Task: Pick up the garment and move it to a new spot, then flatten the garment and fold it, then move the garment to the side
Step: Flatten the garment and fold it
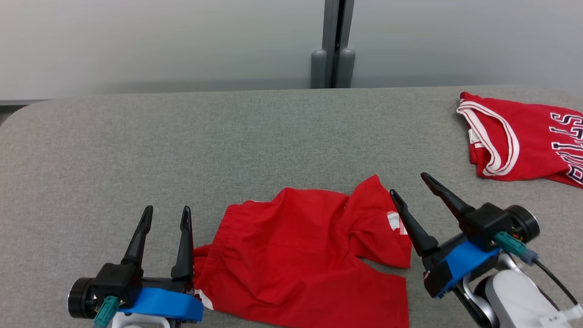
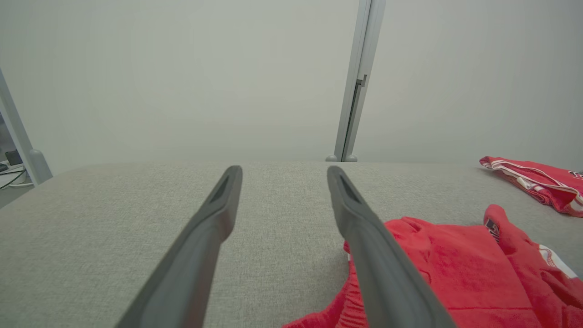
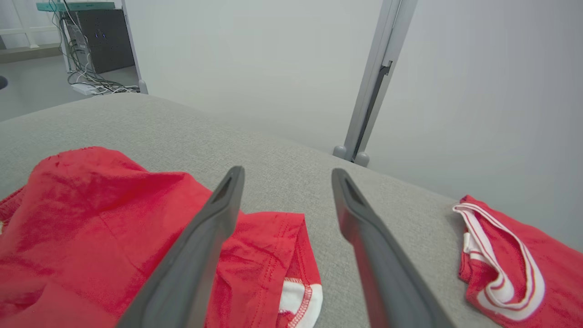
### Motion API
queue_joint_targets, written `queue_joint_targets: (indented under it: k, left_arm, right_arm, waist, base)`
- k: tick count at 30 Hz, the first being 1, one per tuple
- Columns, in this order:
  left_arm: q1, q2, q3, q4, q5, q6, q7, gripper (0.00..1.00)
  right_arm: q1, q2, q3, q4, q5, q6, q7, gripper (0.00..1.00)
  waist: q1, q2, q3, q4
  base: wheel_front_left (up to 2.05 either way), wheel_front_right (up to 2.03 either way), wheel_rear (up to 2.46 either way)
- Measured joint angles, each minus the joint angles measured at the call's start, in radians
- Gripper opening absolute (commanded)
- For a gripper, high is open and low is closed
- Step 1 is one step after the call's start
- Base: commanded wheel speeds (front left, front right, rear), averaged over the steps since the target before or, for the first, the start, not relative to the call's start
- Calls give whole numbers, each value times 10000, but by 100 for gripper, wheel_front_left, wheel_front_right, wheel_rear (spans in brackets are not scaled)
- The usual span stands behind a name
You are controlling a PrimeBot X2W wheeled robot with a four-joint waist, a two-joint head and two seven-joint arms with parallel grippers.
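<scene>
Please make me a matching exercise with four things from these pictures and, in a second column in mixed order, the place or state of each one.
Things
1. red shorts
2. red jersey
3. left gripper
4. right gripper

Places and states
A. lying at the far right of the grey table
B. open, at the right edge of the shorts
C. crumpled, in the near middle of the table
D. open, beside the waistband end of the shorts

Right pairs: 1-C, 2-A, 3-D, 4-B
</scene>
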Motion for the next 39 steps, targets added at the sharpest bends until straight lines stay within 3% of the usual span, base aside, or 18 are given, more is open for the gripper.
queue_joint_targets:
  k: [11,18,24,25,26,27,28,34,39]
  left_arm:
    - [-438,-2,-253,23,-109,0,0,100]
    - [-492,0,-284,23,-194,0,0,100]
    - [-524,0,-278,40,-211,0,0,100]
    - [-530,0,-280,46,-211,0,0,100]
    - [-538,0,-280,50,-211,0,0,100]
    - [-553,0,-282,52,-211,0,0,100]
    - [-578,0,-282,54,-213,0,0,100]
    - [-639,0,-305,48,-230,0,0,100]
    - [-753,0,-443,40,-284,0,0,100]
  right_arm:
    - [-2034,449,1116,3505,127,0,88,100]
    - [-2531,612,1480,5716,437,0,-94,100]
    - [-2902,821,2004,6920,740,-2,-100,100]
    - [-2961,853,2125,7045,830,-4,-86,88]
    - [-3024,895,2247,7137,972,-13,-48,88]
    - [-3072,907,2347,7183,1097,-13,-56,25]
    - [-3103,918,2451,7233,1210,-13,-98,0]
    - [-3619,840,2754,7407,1595,4,-364,0]
    - [-5040,497,2623,7440,1825,2,-629,0]
  waist:
    - [0,0,538,557]
    - [0,1,813,855]
    - [-2,0,875,902]
    - [-2,0,869,899]
    - [-2,0,861,894]
    - [-2,0,854,888]
    - [-2,0,850,883]
    - [-1,1,865,883]
    - [-1,1,979,1008]
  base:
    - [0,0,0]
    - [0,0,0]
    - [0,0,0]
    - [0,0,0]
    - [0,0,0]
    - [0,0,0]
    - [0,0,0]
    - [0,0,0]
    - [0,0,0]
